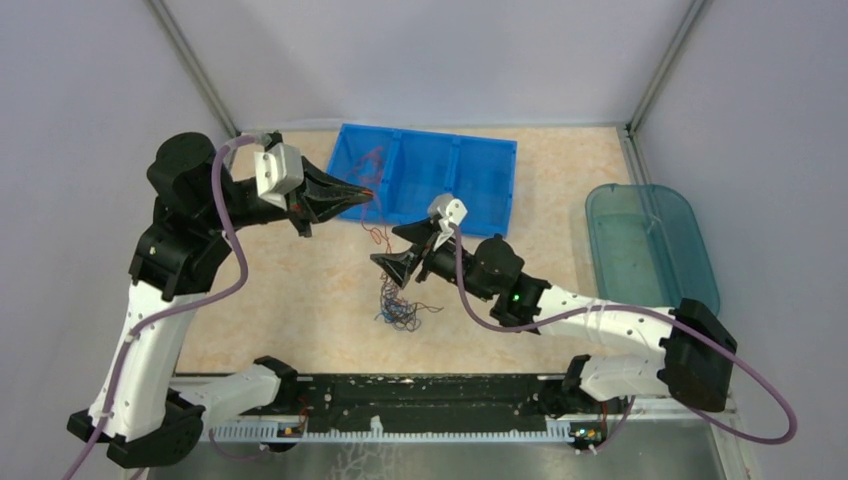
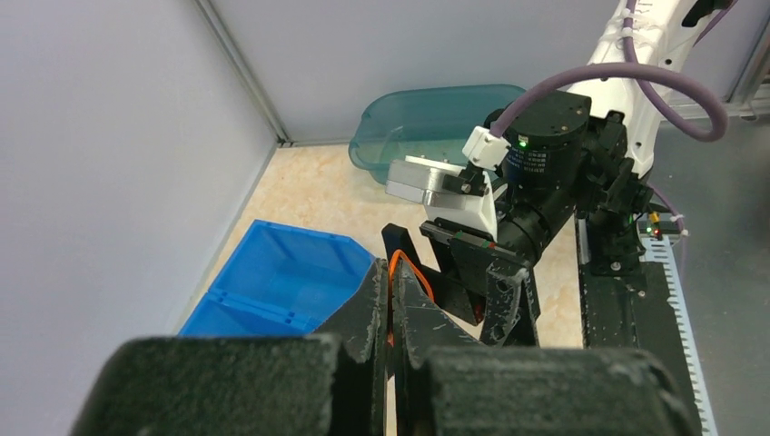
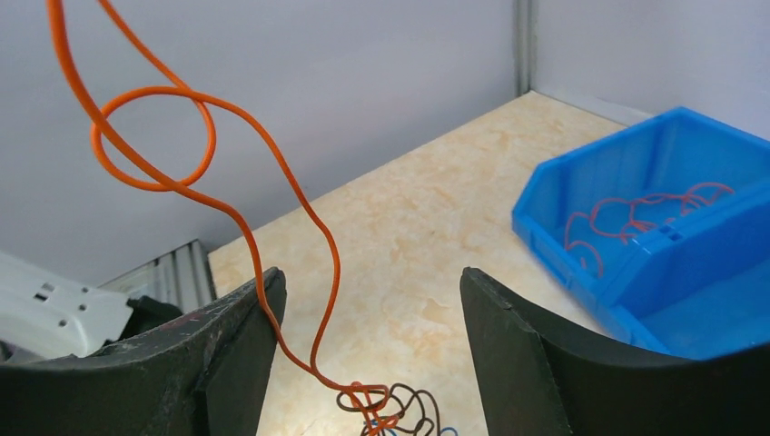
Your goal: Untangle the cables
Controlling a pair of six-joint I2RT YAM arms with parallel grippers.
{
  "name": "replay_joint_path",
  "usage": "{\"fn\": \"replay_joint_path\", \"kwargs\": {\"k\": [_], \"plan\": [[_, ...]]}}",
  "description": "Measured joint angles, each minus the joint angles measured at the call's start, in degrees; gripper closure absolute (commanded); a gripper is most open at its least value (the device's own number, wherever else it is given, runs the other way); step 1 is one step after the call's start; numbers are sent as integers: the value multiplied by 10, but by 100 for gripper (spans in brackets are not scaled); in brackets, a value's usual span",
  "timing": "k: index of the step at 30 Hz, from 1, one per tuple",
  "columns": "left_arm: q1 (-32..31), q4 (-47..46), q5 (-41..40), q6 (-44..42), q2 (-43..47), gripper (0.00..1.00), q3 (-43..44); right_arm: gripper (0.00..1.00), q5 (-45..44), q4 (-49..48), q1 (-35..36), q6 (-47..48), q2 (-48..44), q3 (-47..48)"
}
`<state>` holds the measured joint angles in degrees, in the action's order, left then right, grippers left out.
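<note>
Beige marbled tabletop lies open left of the clump, with a blue three-compartment plastic bin near its far edge and a translucent teal tub along its right edge. Over the bin's near-left corner the left gripper is clamped on a thin orange wire. That wire drops between the parted jaws of the right gripper into the clump of red, blue and dark cables on the table before the bin.

Bright, even, diffuse light with only faint shadows — the left gripper looms soft-focused up close.
</note>
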<state>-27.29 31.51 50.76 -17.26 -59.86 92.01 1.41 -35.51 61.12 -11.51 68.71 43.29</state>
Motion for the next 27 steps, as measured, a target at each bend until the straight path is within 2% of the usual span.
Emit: {"fn": "replay_joint_path", "kwargs": {"k": [8,15,27], "plan": [[0,9,-14,13,-9,100,6,28,-91,28,4,21,-44,-24],[0,20,-34,-5,0,100,11,27,-115,57,4,37,-110,-50],[0,29,-35,-9,2,100,11,40,-130,90,4,52,-81,-18]]}}
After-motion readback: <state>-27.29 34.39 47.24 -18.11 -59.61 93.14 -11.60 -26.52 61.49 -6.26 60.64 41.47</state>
